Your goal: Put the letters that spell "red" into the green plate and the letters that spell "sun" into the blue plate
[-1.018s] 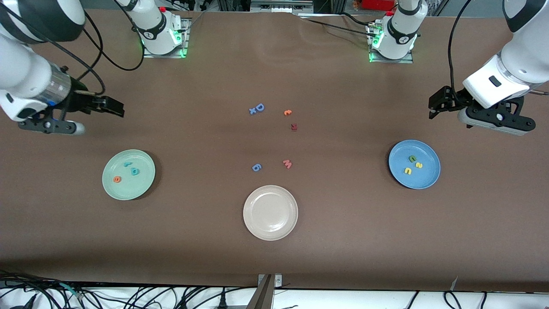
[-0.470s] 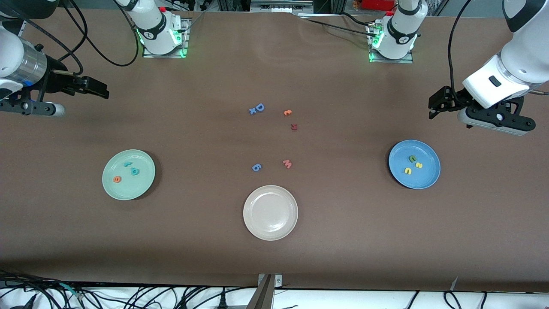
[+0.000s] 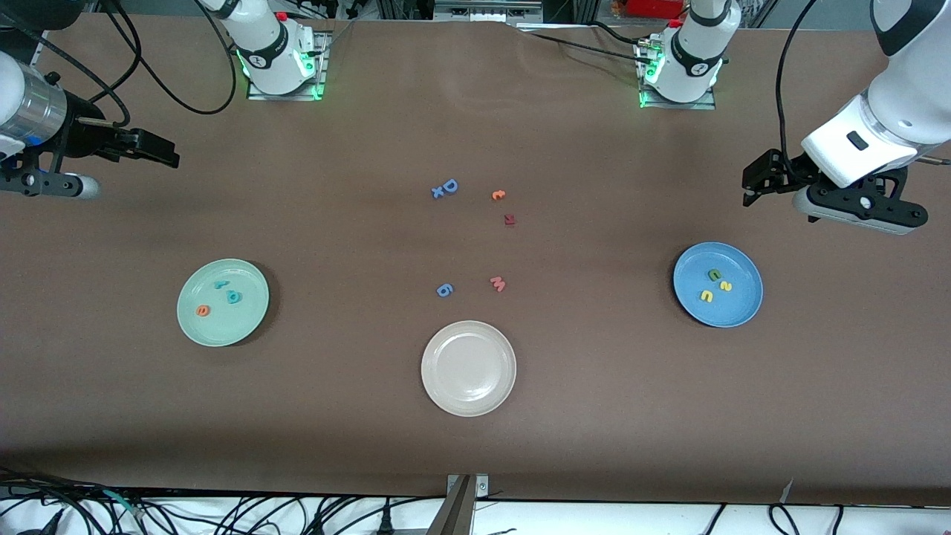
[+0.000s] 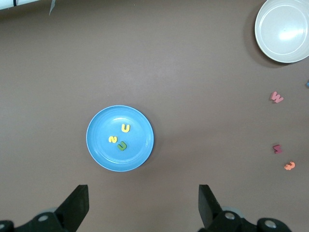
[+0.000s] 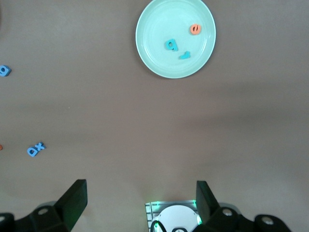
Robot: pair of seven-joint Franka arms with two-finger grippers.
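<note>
The green plate [image 3: 239, 327] lies toward the right arm's end of the table. In it are a teal "r" [image 3: 221, 284], a teal "d" [image 3: 234, 297] and an orange "e" [image 3: 202, 310]. The blue plate [image 3: 737, 308] lies toward the left arm's end and holds a green "n" [image 3: 714, 274], a yellow "s" [image 3: 726, 286] and a yellow "u" [image 3: 706, 296]. My right gripper [image 3: 169, 154] hangs open and empty over bare table, well away from the green plate [image 5: 157, 24]. My left gripper [image 3: 750, 189] is open and empty too, over the table beside the blue plate [image 4: 102, 151].
A cream-white plate [image 3: 469, 405] sits in the middle, nearest the front camera. Loose letters lie mid-table: a blue "D" with a small "x" [image 3: 446, 188], an orange squiggle [image 3: 498, 195], a dark red piece [image 3: 510, 219], a pink "M" [image 3: 498, 283] and a blue "6" [image 3: 444, 290].
My right gripper has drawn back from the green plate toward its own end of the table and the robots' side. The left arm has stayed still.
</note>
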